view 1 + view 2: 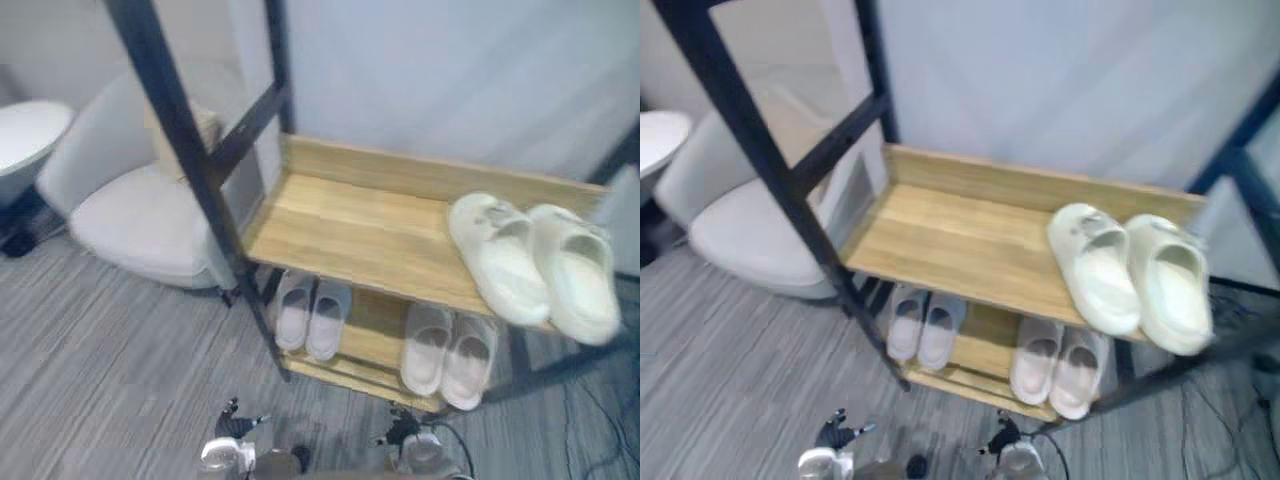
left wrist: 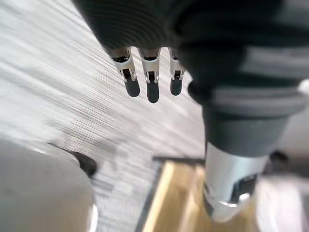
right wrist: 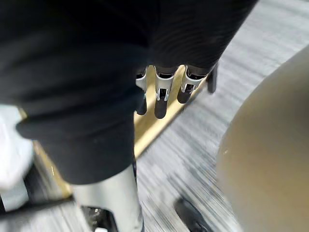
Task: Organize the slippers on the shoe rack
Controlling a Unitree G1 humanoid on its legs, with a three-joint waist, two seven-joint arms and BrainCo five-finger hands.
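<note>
Wooden shoe rack [image 1: 350, 225] holds cream slippers [image 1: 500, 262] top right: probably light, squashy foam, best gripped at the strap. Left hand [image 2: 152, 88] and right hand [image 3: 161, 100] have relaxed, empty fingers.

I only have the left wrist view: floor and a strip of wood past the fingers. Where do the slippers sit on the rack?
Observer: A cream pair sits at the right end of the top shelf.
Operator: Anything below it?
Observer: On the lower shelf, a pale pair on the left and a pale pair on the right.
Operator: And my other arm, carrying something?
Observer: No, the right hand has straight fingers and holds nothing.
</note>
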